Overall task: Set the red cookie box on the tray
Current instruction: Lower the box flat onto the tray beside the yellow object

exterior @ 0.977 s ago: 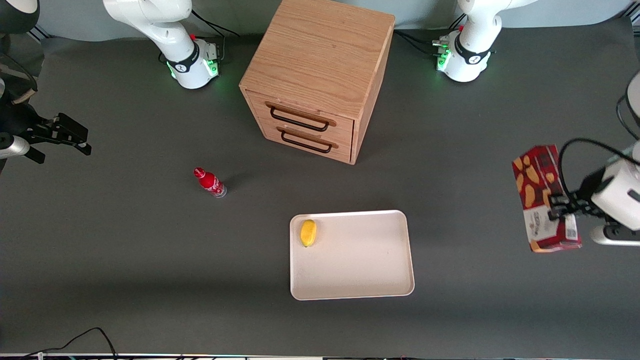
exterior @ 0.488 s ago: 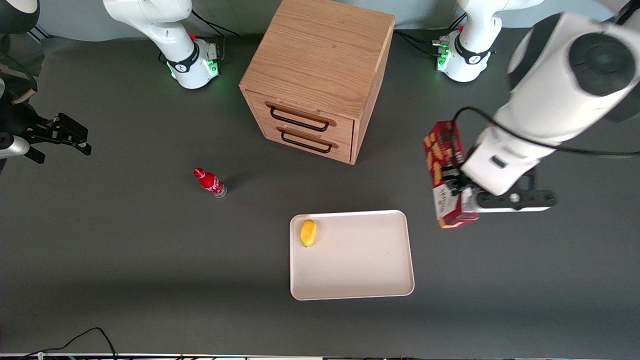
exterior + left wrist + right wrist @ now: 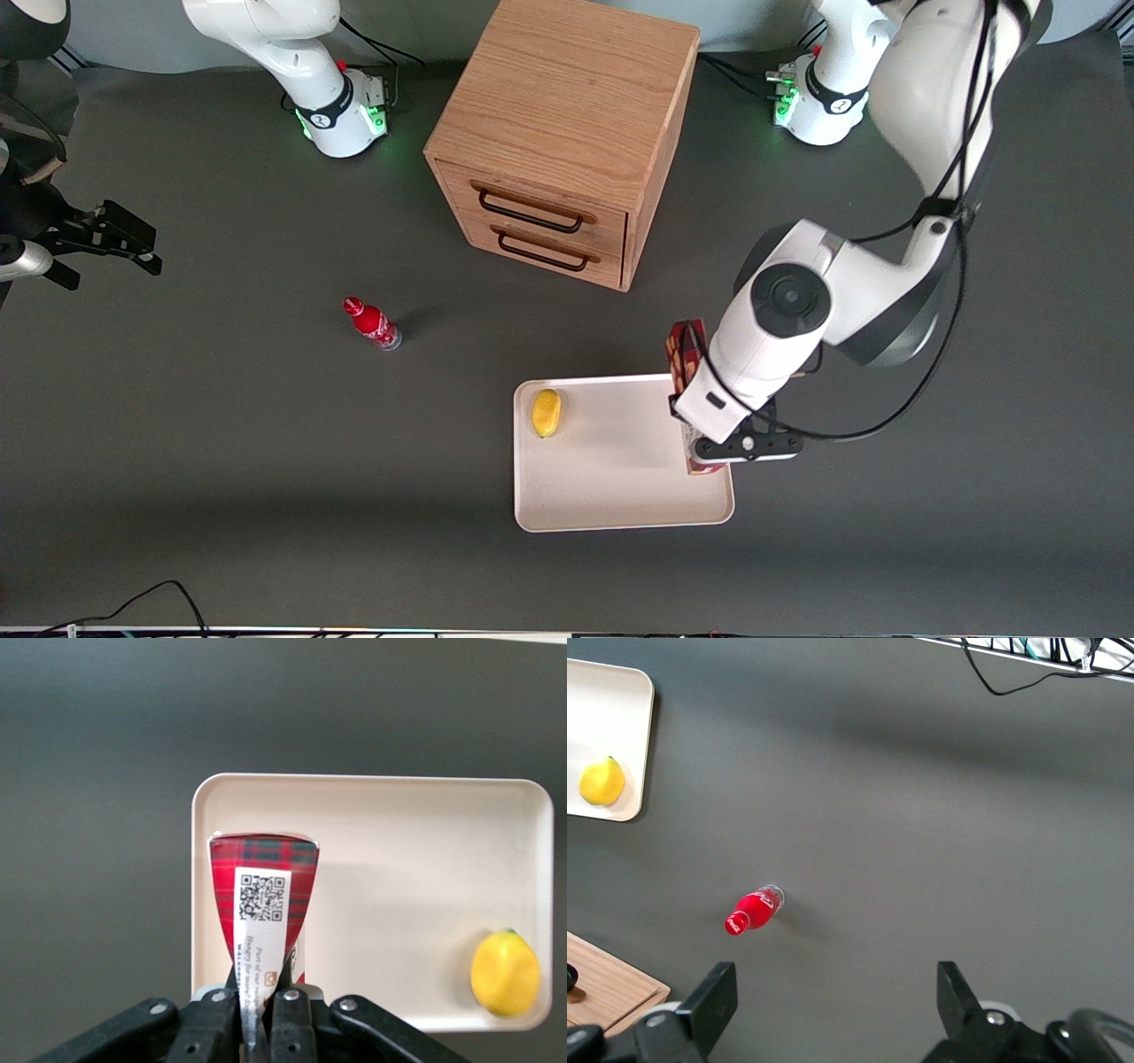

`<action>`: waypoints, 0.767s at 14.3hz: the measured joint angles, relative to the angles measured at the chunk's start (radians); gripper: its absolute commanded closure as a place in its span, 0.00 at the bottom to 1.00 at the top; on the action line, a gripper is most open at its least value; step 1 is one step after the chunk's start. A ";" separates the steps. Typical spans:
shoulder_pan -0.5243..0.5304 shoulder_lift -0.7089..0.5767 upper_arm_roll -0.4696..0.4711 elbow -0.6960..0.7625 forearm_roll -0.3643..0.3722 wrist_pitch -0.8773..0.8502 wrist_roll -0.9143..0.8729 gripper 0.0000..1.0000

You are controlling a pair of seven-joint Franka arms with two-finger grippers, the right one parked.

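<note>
A: Gripper (image 3: 263, 1014) status?

B: Clamped on the red cookie box (image 3: 263, 904), pinching its narrow edge near one end. In the wrist view both fingers (image 3: 291, 1028) press the box sides, the white label with QR code facing the camera.

A: Box location relative to the tray (image 3: 611, 509)?

B: Above it, held edge-on, over the tray's end toward the working arm. From the front, the box (image 3: 683, 347) shows as a slim red strip, mostly hidden by the wrist; its upper end reaches just past the tray's rim on the cabinet side. Contact with the tray floor: cannot tell.

A: Other tray contents?

B: One yellow lemon (image 3: 546, 413), at the tray's end toward the parked arm, near the rim closest to the cabinet. Well apart from the box.

A: Off the tray?

B: Wooden cabinet (image 3: 563, 133) with two drawers, farther from the front camera than the tray. Small red bottle (image 3: 372, 323) stands on the mat, well off the tray toward the parked arm's end.
</note>
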 measured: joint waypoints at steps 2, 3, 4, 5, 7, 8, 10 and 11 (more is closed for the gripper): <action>-0.004 0.057 0.019 0.001 0.041 0.077 -0.005 1.00; -0.012 0.078 0.044 0.002 0.050 0.119 -0.005 1.00; -0.026 0.096 0.077 0.002 0.054 0.161 -0.005 1.00; -0.045 0.114 0.115 0.002 0.055 0.202 -0.005 1.00; -0.079 0.147 0.169 0.003 0.056 0.263 -0.005 1.00; -0.087 0.158 0.180 0.003 0.056 0.277 -0.005 1.00; -0.093 0.165 0.190 0.008 0.057 0.285 -0.005 0.35; -0.093 0.165 0.193 0.012 0.057 0.285 -0.005 0.00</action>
